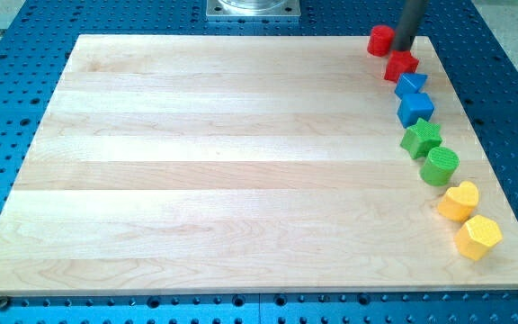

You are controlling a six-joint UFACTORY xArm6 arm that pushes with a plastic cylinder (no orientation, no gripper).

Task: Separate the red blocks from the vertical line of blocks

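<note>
Camera view: my tip [404,49], handless smooth dark rod, touches red cylinder [380,40] above faceted red block [401,66].

Block line [430,135] crowds board's [223,162] right edge; left open.

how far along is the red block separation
Barely started. Done: the red cylinder sits slightly to the view's left of the line's top. In hand: my tip is between it and the red block. Left: the red block touches, or nearly touches, the upper blue block, so it needs pushing away; the cylinder could go further too.
</note>
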